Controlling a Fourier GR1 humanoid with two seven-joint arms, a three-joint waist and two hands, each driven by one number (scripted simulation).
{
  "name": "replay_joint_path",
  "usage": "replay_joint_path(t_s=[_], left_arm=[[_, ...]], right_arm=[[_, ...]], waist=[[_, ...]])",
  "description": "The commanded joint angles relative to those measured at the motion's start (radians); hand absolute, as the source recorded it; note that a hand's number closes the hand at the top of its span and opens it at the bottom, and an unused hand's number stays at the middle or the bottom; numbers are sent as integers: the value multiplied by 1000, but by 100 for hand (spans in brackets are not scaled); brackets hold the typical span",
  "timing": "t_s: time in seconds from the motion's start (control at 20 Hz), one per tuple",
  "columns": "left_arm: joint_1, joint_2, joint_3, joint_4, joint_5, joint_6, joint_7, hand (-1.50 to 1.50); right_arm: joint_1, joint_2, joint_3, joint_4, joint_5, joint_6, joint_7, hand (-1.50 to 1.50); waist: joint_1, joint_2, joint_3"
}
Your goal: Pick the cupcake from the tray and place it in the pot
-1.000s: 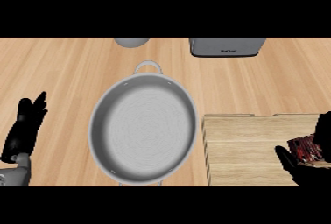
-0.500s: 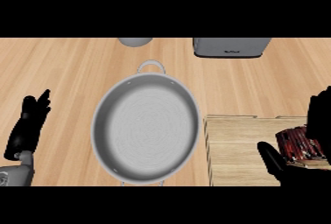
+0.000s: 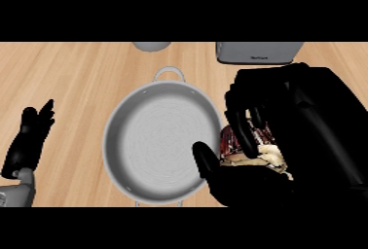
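Light wood counter fills the frame, and the right hand (image 3: 287, 141) takes up most of the right side, big and close to the camera, fingers and thumb curled round the cupcake (image 3: 248, 146), so only its dark red wrapper and a bit of pale frosting peek out. It sits just right of the grey pot (image 3: 164, 141), at the rim. Far left, the left hand (image 3: 28, 141) rests open, fingers up. Top edge has a grey appliance (image 3: 260, 52) and a small grey bowl (image 3: 151, 45).
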Motion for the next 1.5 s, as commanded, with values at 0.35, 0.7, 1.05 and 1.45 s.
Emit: replay_joint_path(t_s=[0.35, 0.7, 1.05, 1.45], left_arm=[[1, -53, -8, 53, -39, 36, -64, 0], [32, -16, 26, 10, -7, -20, -51, 0], [5, -35, 6, -8, -26, -2, -5, 0], [5, -27, 29, 17, -34, -2, -12, 0]], right_arm=[[28, 212, 216, 352, 93, -120, -26, 150], [14, 215, 233, 546, -47, -330, -74, -150], [68, 216, 175, 518, -168, -662, -198, -150], [161, 168, -53, 472, -229, -739, -360, -150]], waist=[[-4, 5, 1], [3, 3, 2], [6, 3, 3], [-15, 3, 3]])
